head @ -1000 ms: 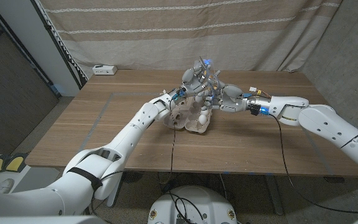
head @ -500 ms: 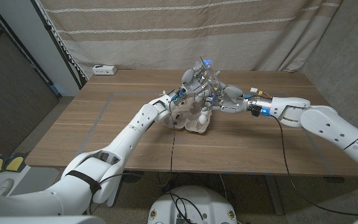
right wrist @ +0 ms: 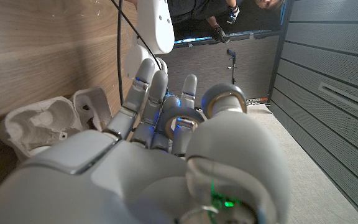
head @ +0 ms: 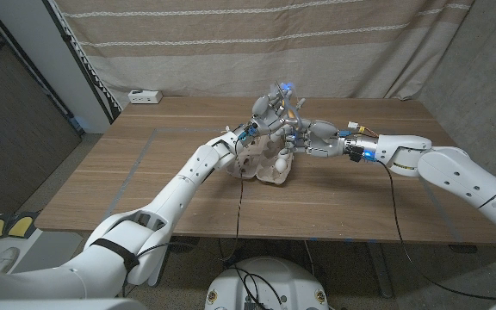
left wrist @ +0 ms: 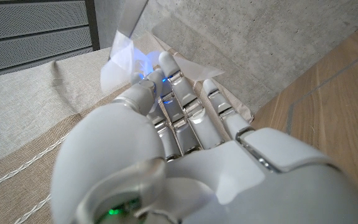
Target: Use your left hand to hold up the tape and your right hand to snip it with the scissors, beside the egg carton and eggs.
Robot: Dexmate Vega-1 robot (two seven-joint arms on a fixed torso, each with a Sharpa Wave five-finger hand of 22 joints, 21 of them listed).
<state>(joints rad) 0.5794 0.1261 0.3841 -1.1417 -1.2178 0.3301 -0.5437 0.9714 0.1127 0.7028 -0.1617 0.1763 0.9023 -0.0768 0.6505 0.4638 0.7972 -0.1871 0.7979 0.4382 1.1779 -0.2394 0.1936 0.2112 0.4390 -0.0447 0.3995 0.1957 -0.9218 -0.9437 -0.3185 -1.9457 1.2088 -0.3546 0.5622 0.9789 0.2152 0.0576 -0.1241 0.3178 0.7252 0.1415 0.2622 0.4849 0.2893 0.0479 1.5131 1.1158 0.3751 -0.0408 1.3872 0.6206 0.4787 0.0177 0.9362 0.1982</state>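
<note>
At the far left back of the brown wooden surface point(head: 145, 181), lying well apart from the work: one white plastic power strip point(head: 145, 96).

Further right, rising above the carton: the left robot hand point(head: 265, 110), pinching a clear, thin strip of tape point(left wrist: 124, 53) between thumb and fingertips point(left wrist: 148, 93). Judging by the task, lifting it like this to keep the strip off the surface and open to a cut from the side. Counting one strip in the left wrist view.

Directly beneath, sitting near the middle of the surface: one grey moulded-pulp egg carton point(head: 261, 168), lying open and marking the spot for the cut. Showing one white egg point(head: 281, 161) plainly in a cup; counting any others is not possible from these views.

Just right of the carton, reaching in level towards the raised strip: the right robot hand point(head: 313, 138), curling its fingers inward. Looking posed for a snip, yet failing to show the scissors clearly, so cannot tell whether grasping them or clenching on nothing. Counting two robot hands, close together above the carton.
</note>
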